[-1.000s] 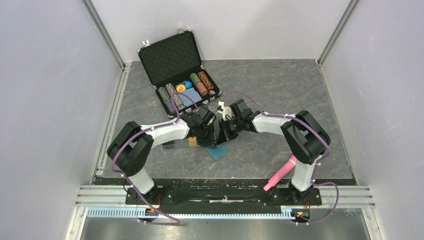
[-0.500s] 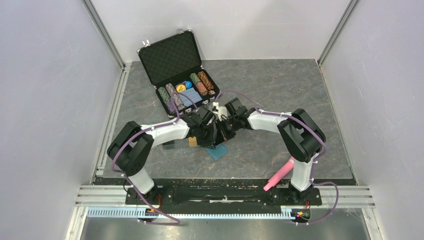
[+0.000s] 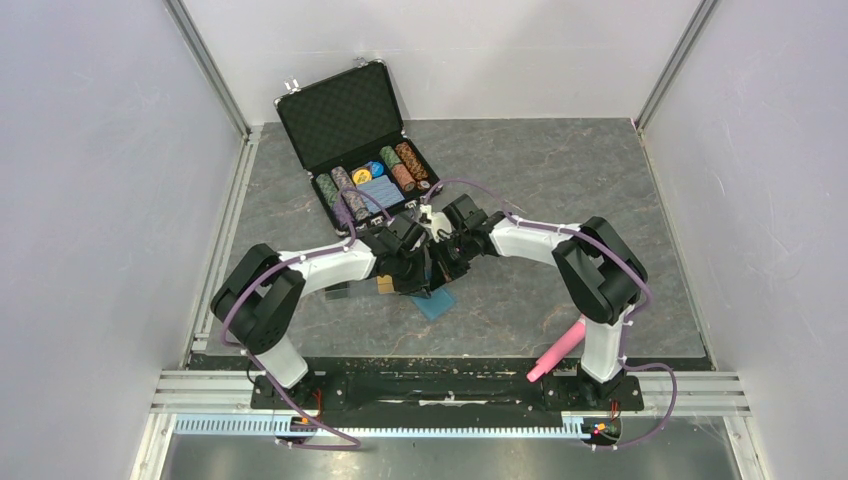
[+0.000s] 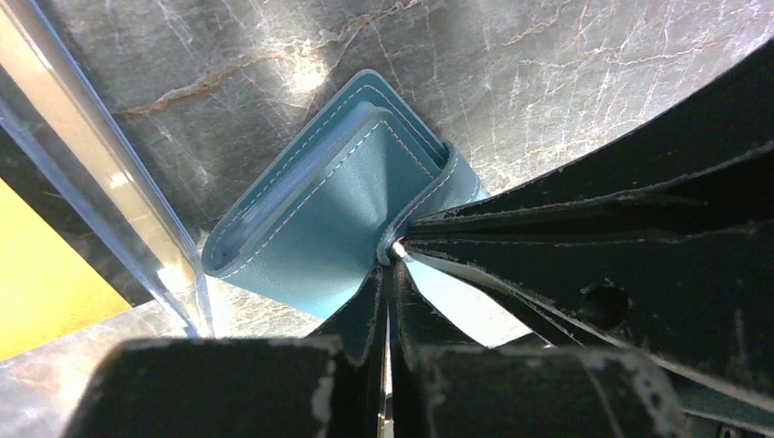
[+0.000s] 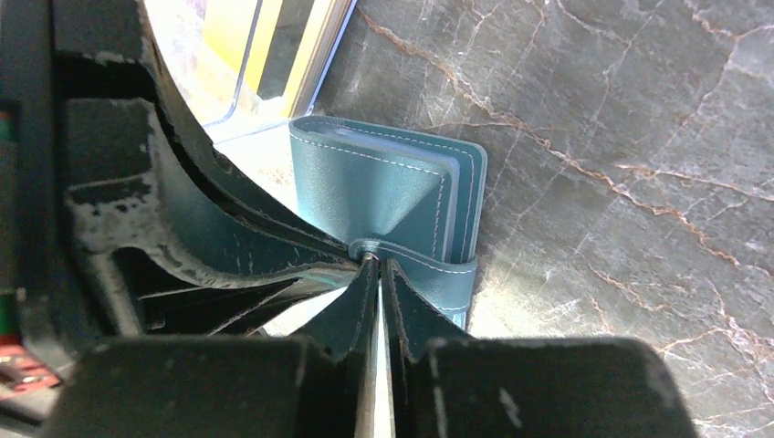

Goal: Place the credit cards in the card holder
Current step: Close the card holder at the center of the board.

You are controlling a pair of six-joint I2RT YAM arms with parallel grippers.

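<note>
The teal card holder [image 4: 319, 205] lies folded on the grey stone-look table, also in the right wrist view [image 5: 383, 187] and partly under the grippers in the top view [image 3: 437, 303]. My left gripper [image 4: 392, 254] is shut on the holder's front flap at the snap. My right gripper [image 5: 372, 266] is shut on the snap strap from the other side, and the two sets of fingertips meet. A gold-orange credit card [image 4: 46, 274] sits inside a clear plastic box [image 4: 109, 182], and also shows in the right wrist view [image 5: 228, 36].
The open black chip briefcase [image 3: 365, 150] with rows of poker chips stands behind the grippers. The clear box [image 3: 385, 284] is just left of the holder. A dark flat item [image 3: 338, 291] lies by the left arm. A pink object [image 3: 560, 350] is near the right arm's base.
The right gripper has turned a little but stayed beside the left gripper over the card holder. The left arm has barely moved.
</note>
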